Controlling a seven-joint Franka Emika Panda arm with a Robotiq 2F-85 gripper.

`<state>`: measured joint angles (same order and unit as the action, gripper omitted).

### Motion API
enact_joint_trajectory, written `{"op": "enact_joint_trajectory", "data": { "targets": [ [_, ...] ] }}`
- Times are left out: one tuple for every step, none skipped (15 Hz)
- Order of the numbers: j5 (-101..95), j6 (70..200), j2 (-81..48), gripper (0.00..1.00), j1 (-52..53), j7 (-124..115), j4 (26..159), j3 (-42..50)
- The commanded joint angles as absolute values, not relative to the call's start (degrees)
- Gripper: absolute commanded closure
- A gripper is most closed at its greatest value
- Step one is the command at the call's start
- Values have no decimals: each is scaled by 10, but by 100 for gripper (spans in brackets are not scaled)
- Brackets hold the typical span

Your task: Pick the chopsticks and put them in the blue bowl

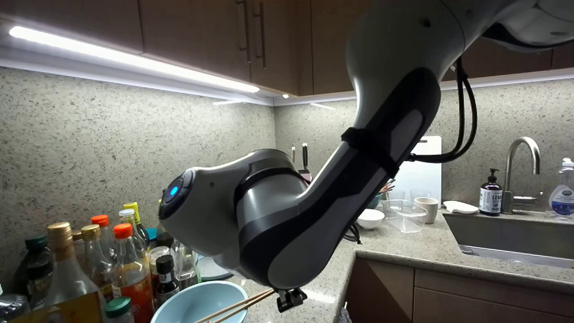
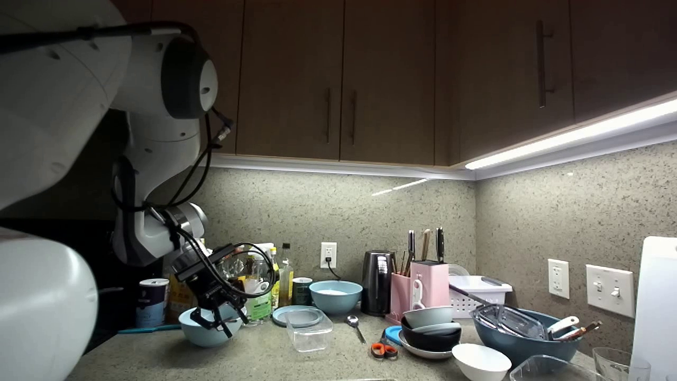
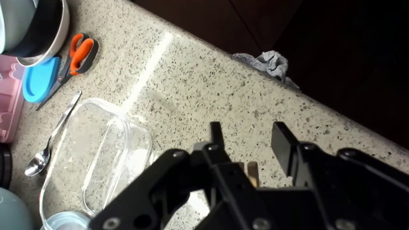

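Note:
The pale blue bowl [image 1: 193, 298] stands beside the bottles. It also shows in an exterior view [image 2: 203, 333], partly behind the gripper. The thin tan chopsticks [image 1: 240, 306] lie in it, leaning over its rim with their ends sticking out. In the wrist view the chopstick ends [image 3: 253, 172] show past the gripper body, between the fingers; the rest is hidden. My gripper [image 3: 246, 131] is open with nothing gripped. It hangs by the bowl in both exterior views [image 1: 291, 299] [image 2: 219, 321], close to the chopsticks' outer ends.
Several bottles [image 1: 125, 264] crowd behind the bowl. A clear container [image 2: 309, 330], spoon [image 3: 54, 140], orange-handled scissors [image 3: 82, 56] and stacked bowls [image 2: 431, 338] lie along the counter. Another light-blue bowl [image 2: 336, 299] stands by the wall. The counter edge [image 3: 223, 52] runs near the gripper.

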<state>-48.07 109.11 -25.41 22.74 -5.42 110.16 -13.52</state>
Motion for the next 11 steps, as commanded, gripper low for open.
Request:
{"op": "enact_joint_trajectory", "data": {
  "targets": [
    [-498,1082,-251,24,232,-53,1100,-135],
    [-500,1081,-249,18,233,-56,1100,-135],
    [-483,1089,-255,11,227,-54,1098,-138],
    [-483,1089,-255,30,227,-54,1097,-138],
    [-483,1089,-255,22,227,-54,1097,-138],
    [-483,1089,-256,16,227,-54,1097,-138],
    [-483,1089,-256,11,227,-54,1097,-137],
    [-483,1089,-256,11,227,-54,1097,-137],
    [-483,1089,-256,11,227,-54,1097,-137],
    [-483,1089,-256,11,227,-54,1097,-137],
    [-483,1089,-256,11,227,-54,1097,-137]
  ]
}}
